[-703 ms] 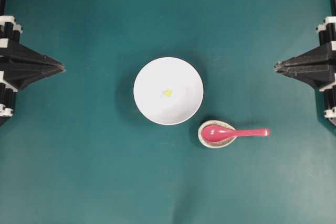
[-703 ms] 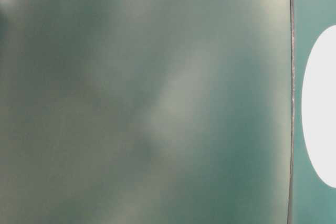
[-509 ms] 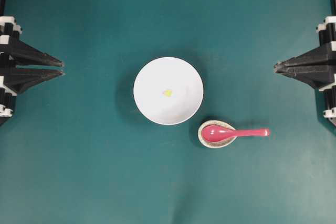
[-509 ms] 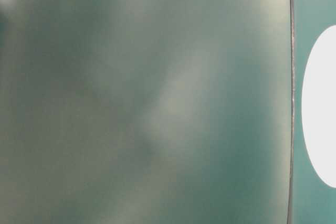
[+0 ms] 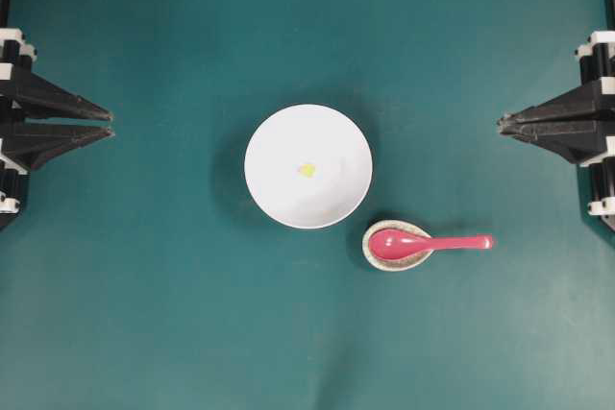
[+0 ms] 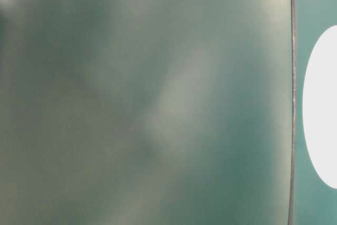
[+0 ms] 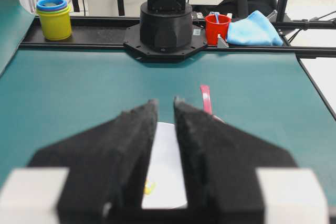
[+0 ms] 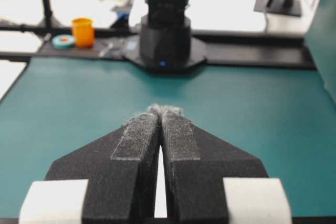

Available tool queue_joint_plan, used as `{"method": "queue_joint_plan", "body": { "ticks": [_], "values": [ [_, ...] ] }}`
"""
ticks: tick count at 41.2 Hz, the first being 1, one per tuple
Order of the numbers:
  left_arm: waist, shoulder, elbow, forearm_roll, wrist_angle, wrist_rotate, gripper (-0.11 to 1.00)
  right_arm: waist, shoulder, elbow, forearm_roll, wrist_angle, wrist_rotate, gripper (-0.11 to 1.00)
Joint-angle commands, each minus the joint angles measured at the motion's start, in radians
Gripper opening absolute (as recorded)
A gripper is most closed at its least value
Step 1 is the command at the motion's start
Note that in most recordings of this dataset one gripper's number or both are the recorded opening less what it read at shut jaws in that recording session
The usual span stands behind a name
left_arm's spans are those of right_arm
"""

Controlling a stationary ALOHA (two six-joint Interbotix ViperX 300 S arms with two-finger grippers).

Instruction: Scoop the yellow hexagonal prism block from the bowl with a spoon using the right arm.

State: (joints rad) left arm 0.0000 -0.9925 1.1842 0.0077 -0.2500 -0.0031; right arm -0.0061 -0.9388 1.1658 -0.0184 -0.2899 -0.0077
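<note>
You've got the big plain white round bowl [image 5: 307, 167] sitting pretty much dead centre on the teal-green surface [image 5: 173, 314], and the tiny bright yellow faceted block [image 5: 307, 171] is lying right in the bottom of it, about in the middle. Just to the lower right of the bowl there's the small speckled off-white oval dish [image 5: 389, 256], close to the bowl's rim but not touching it. The glossy pink-red soup spoon [image 5: 428, 244] has its scoop resting in that dish, with the short straight handle sticking out to the right over the surface.

Your right gripper [image 5: 504, 123] is parked at the right edge, well away from the spoon and the bowl, with its jaws pressed together at the tips and nothing between them (the right wrist view shows the two black pads [image 8: 137, 145] meeting at the front).

Your left gripper [image 5: 109, 124] is over at the left edge, also well clear of everything, and its jaws stand apart with a clear gap. Through that gap the left wrist view catches the white bowl and the yellow block.

The table-level view is mostly a blurry greenish wash, with only a white curved shape at its right edge.
</note>
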Motion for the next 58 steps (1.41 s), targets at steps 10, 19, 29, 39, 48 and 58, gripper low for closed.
{"method": "queue_joint_plan", "body": {
  "ticks": [10, 19, 29, 39, 48, 58],
  "values": [
    [0.000, 0.005, -0.028, 0.002, -0.005, 0.000, 0.19, -0.002, 0.017, -0.025, -0.002, -0.005, 0.011, 0.27],
    [0.000, 0.003, -0.028, 0.002, -0.005, -0.002, 0.19, 0.000, 0.089, -0.012, 0.003, -0.011, 0.017, 0.43],
    [0.000, 0.005, -0.028, 0.002, -0.002, 0.000, 0.19, 0.006, 0.225, 0.000, 0.035, -0.072, 0.077, 0.44],
    [0.002, 0.005, -0.028, 0.002, 0.002, 0.000, 0.19, 0.052, 0.407, 0.003, 0.038, -0.158, 0.123, 0.44],
    [0.002, 0.003, -0.028, 0.002, 0.011, 0.000, 0.19, 0.110, 0.541, 0.040, 0.106, -0.281, 0.130, 0.44],
    [0.000, 0.005, -0.028, 0.002, 0.012, -0.002, 0.19, 0.210, 0.638, 0.123, 0.221, -0.482, 0.130, 0.44]
  ]
}}
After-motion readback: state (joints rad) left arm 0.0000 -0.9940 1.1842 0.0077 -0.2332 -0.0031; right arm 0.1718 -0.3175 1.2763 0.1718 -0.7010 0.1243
